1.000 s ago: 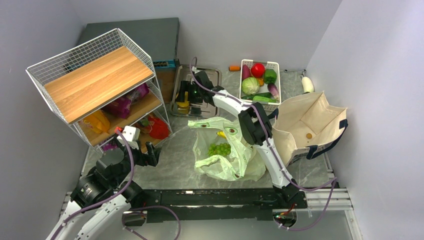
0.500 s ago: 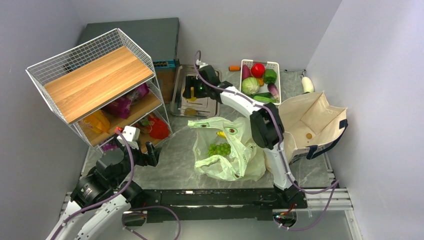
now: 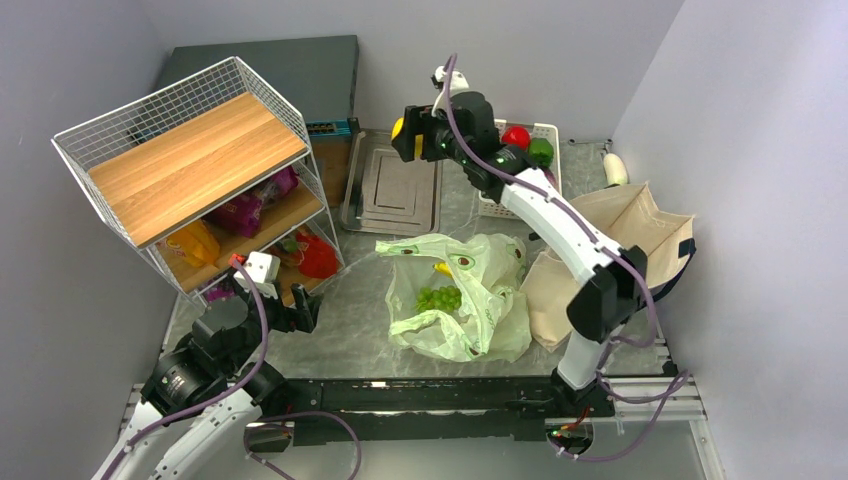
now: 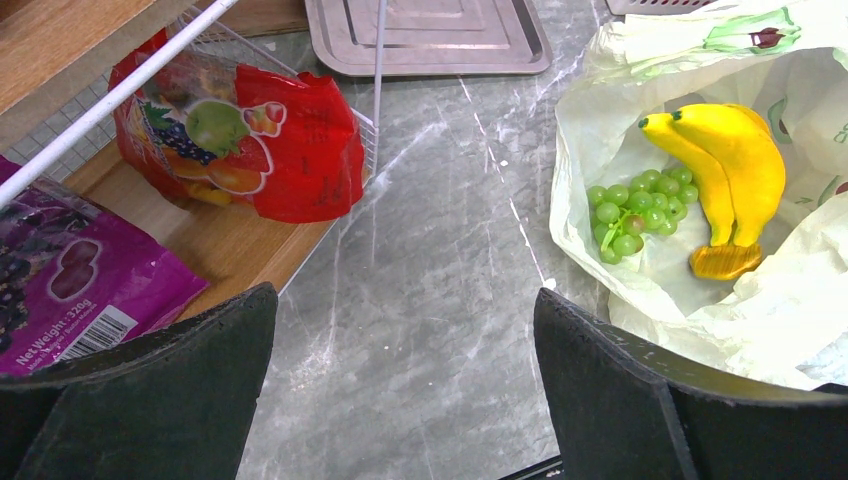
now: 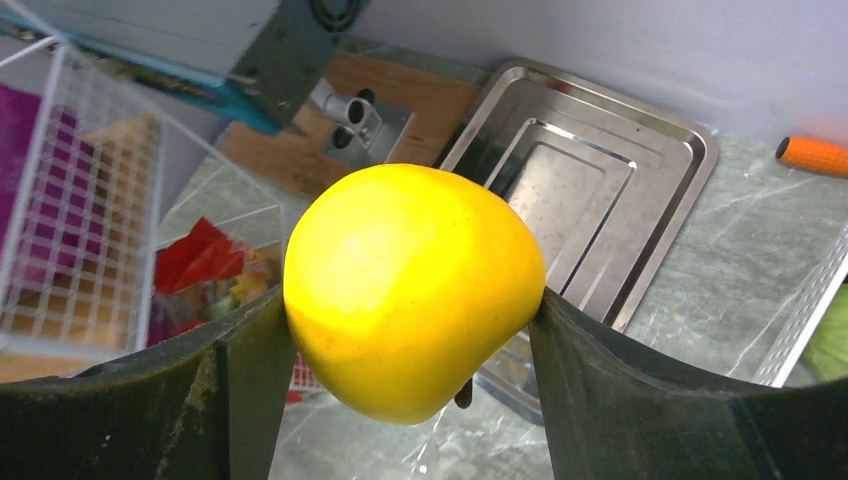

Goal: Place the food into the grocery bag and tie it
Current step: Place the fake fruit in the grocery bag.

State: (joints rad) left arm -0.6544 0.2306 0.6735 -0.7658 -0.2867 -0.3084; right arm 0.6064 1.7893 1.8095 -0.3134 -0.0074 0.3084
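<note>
1. Pale-green plastic printed with halved avocados, the grocery bag (image 3: 455, 300) lies slumped on the tabletop (image 3: 350, 290). It sits close to the near edge, about midway between the two arms. Its mouth gapes upward and its handles lie loose, so the tying has not begun.
2. Left gripper (image 4: 400, 400) hangs over the near-left corner beside the wire rack (image 3: 200, 150), jaws wide apart and holding nothing.
3. Right gripper (image 3: 418, 138) is held high over the far edge near the steel tray (image 3: 385, 185), its two fingers clamped on the yellow pear.
4. Bananas (image 4: 730, 180), a joined pair, lie inside the bag. Their long axis runs roughly far to near, with the dark tips toward the far edge and the cut stalk toward the near edge.
5. Green grapes (image 4: 635, 205) rest in the bag, touching the bananas on the left.
6. Pear (image 5: 410, 290) is pinched side to side between the pads, well apart from the bag. It looks almost round in the wrist view, narrowing slightly downward, and its long axis cannot be told for certain. By this reckoning two items are packed, the pear is in hand, and the knot remains.
</note>
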